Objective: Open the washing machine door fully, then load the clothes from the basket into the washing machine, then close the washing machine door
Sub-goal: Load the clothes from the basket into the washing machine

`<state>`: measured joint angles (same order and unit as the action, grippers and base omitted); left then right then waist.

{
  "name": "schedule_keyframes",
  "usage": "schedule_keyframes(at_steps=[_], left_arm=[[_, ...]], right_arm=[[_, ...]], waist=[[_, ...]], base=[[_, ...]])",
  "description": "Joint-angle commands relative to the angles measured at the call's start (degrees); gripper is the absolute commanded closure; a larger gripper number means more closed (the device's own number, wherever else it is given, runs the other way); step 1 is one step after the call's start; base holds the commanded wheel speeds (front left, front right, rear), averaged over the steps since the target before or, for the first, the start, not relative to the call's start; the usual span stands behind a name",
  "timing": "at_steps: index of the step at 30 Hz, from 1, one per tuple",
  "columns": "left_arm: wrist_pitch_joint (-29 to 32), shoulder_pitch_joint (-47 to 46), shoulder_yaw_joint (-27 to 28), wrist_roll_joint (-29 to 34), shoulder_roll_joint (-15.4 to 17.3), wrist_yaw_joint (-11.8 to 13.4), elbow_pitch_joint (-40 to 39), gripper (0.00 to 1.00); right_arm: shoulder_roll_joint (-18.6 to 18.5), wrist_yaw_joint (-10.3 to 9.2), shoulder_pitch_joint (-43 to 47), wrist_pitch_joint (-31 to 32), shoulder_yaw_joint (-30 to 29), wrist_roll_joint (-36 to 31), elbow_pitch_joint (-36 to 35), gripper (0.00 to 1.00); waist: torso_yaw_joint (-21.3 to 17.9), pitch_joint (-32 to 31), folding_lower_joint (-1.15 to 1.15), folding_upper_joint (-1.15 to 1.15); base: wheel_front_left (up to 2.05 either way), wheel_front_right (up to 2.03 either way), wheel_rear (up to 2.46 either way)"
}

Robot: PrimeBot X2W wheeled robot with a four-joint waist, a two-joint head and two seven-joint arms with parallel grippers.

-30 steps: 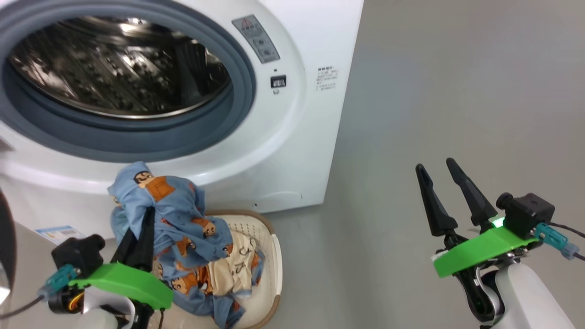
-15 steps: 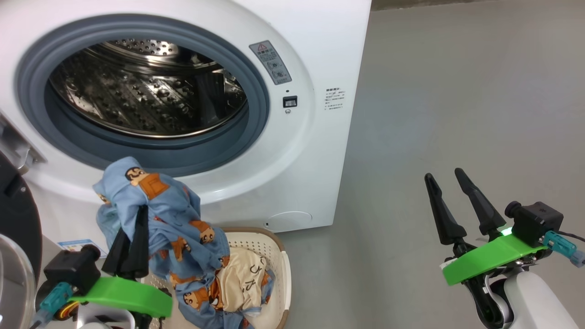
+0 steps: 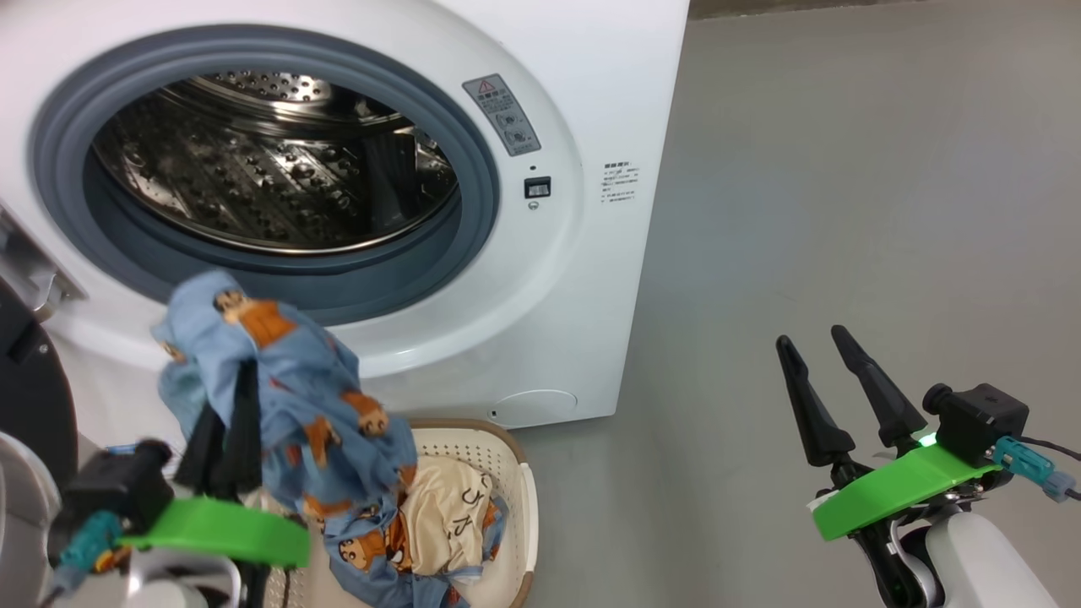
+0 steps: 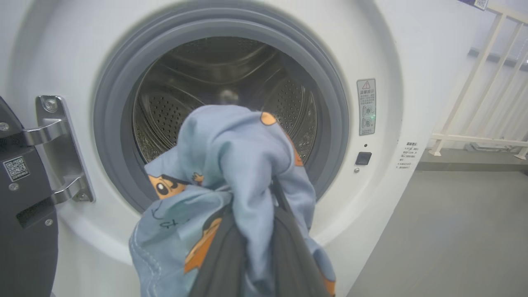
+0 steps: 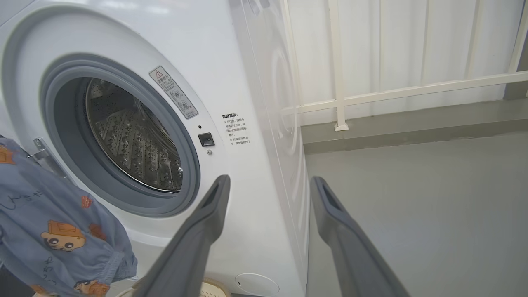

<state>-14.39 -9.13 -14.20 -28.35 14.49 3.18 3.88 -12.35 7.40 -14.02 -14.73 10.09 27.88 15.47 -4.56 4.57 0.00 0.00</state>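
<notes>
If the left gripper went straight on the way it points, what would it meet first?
Probably the washing machine's open drum, past the grey rubber ring; the held light-blue garment hides the exact line.

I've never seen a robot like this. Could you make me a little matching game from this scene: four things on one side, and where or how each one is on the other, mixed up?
Things:
1. left pincer
2. right pincer
3. cream garment
4. steel drum

Places or states:
a. lying in the basket
b. open, holding nothing
c. shut on the blue bear-print garment
d. behind the grey rubber ring

Pairs: 1-c, 2-b, 3-a, 4-d.
</notes>
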Motion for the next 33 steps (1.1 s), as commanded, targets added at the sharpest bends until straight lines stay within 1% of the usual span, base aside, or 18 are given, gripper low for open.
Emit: schedule_keyframes(at_steps=[1, 5, 10, 15, 20, 24, 28, 33], left_arm=[[-0.6, -3.9, 2.8, 1.0, 1.0, -0.3, -1.2, 1.0], [-0.6, -7.0, 3.3, 2.1, 1.0, -0.7, 0.2, 1.0], [-0.6, -13.8, 2.9, 2.1, 0.9, -2.4, 5.9, 1.0], [-0.6, -21.7, 2.8, 2.2, 0.8, -4.6, 13.9, 1.0], [-0.4, -29.8, 2.5, 2.0, 1.3, -6.6, 24.6, 1.0], [-0.5, -36.7, 3.1, 1.9, 2.2, -7.7, 32.5, 1.0], [-0.6, -43.1, 3.7, 2.3, 3.7, -8.4, 39.0, 1.0], [-0.6, -50.0, 4.0, 3.7, 5.6, -9.1, 43.9, 1.0]], right_arm=[[-0.5, 0.09, -0.4, -0.3, 1.3, 0.4, -1.2, 0.0], [-0.5, 0.09, -0.8, -0.3, 1.8, 0.5, -1.3, 0.0], [-0.2, 0.09, -1.6, -0.3, 2.5, 0.3, -1.5, 0.0], [0.5, 0.09, -3.1, -0.3, 3.4, 0.0, -1.9, 0.0], [1.5, 0.09, -4.9, -0.3, 3.6, -0.5, -2.5, 0.0], [2.6, 0.09, -6.6, -0.3, 3.8, -1.0, -3.3, 0.0], [3.8, 0.09, -8.1, -0.3, 3.8, -1.6, -4.0, 0.0], [5.2, 0.09, -9.3, -0.3, 3.6, -2.3, -4.7, 0.0]], waist=[[-0.3, 0.2, 0.0, 0.0], [-1.0, 1.0, 0.0, 0.0], [-1.8, 3.3, 0.0, 0.0], [-3.5, 7.3, 0.0, 0.0], [-5.8, 12.5, 0.0, 0.0], [-7.9, 17.1, 0.0, 0.0], [-9.9, 21.4, 0.0, 0.0], [-12.0, 26.1, 0.0, 0.0]], base=[[0.0, 0.0, 0.0], [0.0, 0.0, 0.0], [0.0, 0.0, 0.0], [0.0, 0.0, 0.0], [0.0, 0.0, 0.0], [0.0, 0.0, 0.0], [0.0, 0.0, 0.0], [0.0, 0.0, 0.0]])
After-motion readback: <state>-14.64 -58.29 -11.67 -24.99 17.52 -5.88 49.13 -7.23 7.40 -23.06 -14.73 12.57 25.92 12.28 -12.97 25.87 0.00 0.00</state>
